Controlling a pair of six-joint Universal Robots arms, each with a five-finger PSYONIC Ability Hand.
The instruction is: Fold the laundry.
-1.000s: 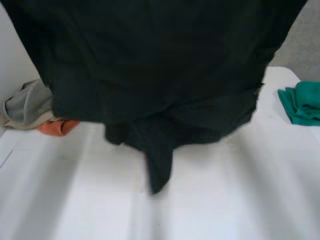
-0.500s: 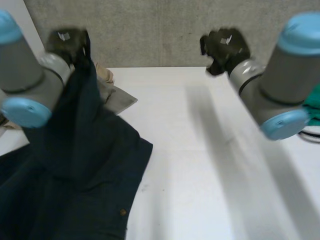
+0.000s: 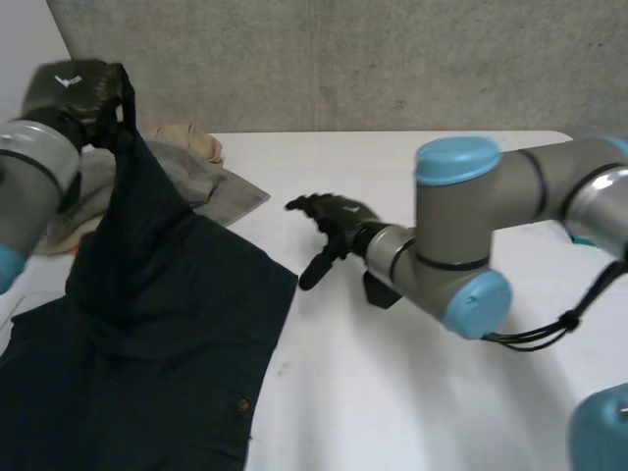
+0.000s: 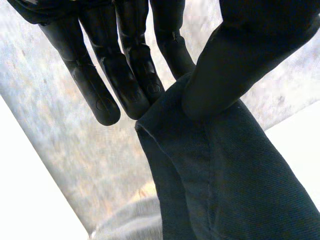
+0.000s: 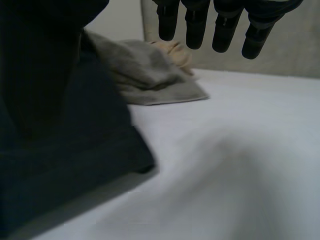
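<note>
A dark navy garment [image 3: 167, 334] lies partly on the white table [image 3: 412, 412] at the left, with one end pulled up. My left hand [image 3: 83, 93] is raised at the far left and pinches that lifted edge; in the left wrist view the thumb [image 4: 235, 65] presses the dark cloth [image 4: 225, 180] against the fingers [image 4: 125, 75]. My right hand [image 3: 334, 228] hovers low over the table's middle, just right of the garment's edge, open and holding nothing. In the right wrist view its straight fingers [image 5: 196, 25] are to the right of the dark garment [image 5: 60, 140].
A grey garment [image 3: 201, 186] with a beige piece [image 3: 191, 140] behind it lies at the table's back left, also seen as the grey garment [image 5: 150, 75] past my right fingertips. A concrete wall [image 3: 343, 59] runs behind the table.
The dark garment, held spread high a second ago, now drapes to the left from my left hand alone. My right hand has let go, opened, and dropped down to the table's middle.
</note>
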